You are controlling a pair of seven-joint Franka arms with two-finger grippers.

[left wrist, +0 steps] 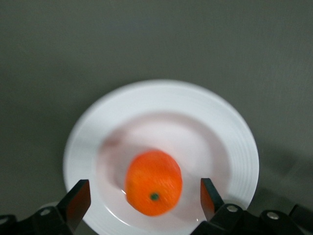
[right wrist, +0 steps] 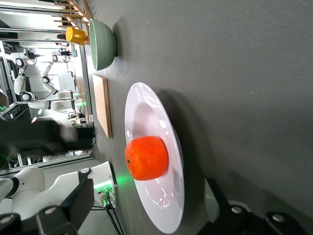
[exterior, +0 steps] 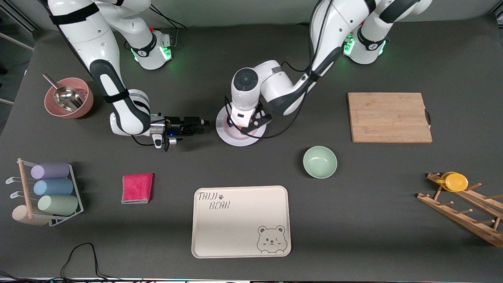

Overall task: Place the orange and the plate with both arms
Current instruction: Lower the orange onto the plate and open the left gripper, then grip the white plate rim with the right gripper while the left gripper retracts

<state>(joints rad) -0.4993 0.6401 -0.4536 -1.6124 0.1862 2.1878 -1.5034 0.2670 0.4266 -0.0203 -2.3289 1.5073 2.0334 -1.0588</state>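
**Orange resting on the white plate, both grippers released**

Lettering and a bear face are printed on the matte cream rectangular tray (exterior: 241,221), nearest the front camera. The glossy round white plate (exterior: 231,138), ringed at its rim, is set on the dark table, farther from the camera than the tray. The dimpled, bright orange (left wrist: 153,182) lies in its well. The left gripper (left wrist: 143,197) is held over it, fingers spread, grasping nothing. The right gripper (exterior: 199,125) is beside the plate, fingers parted, empty.

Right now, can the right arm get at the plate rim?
Probably yes. The right gripper sits open, low beside the plate with bare table between. The left gripper hangs open over the orange, not the near rim.
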